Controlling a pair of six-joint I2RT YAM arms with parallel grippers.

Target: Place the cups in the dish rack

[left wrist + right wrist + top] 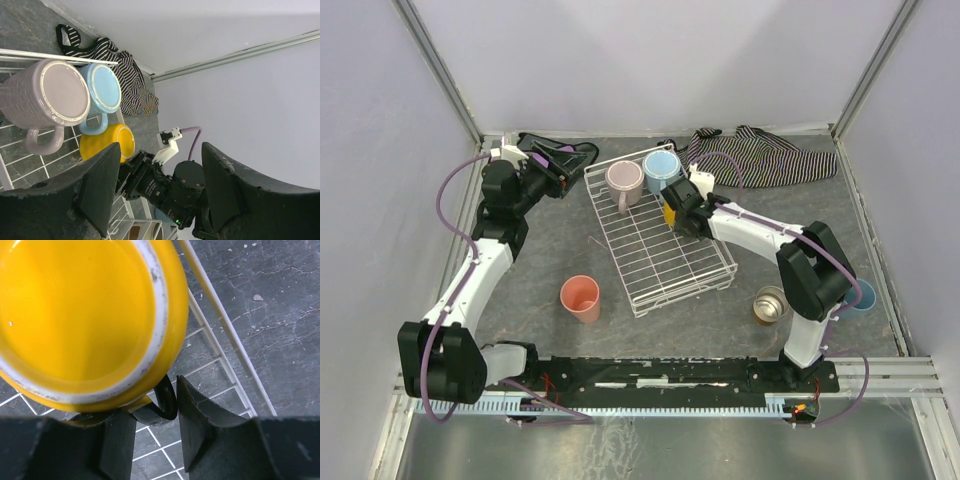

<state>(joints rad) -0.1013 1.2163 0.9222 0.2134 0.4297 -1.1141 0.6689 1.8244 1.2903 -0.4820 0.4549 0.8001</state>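
The white wire dish rack [660,262] lies mid-table. A pale pink mug [623,182] and a light blue mug [661,168] stand in its far end; both also show in the left wrist view, the pink mug [45,97] and the blue mug [102,90]. My right gripper [678,218] is opening around the black handle [164,401] of the yellow mug [85,315], which is in the rack's far right part, next to the blue mug. My left gripper [556,170] is open and empty, left of the rack. A salmon tumbler [581,298], a metal cup [771,305] and a blue tumbler [862,296] stand on the table.
A striped cloth [760,155] lies at the back right. A dark cloth with purple [565,152] lies at the back left, just behind my left gripper. Grey walls close in the table on three sides. The blue tumbler is partly hidden behind my right arm.
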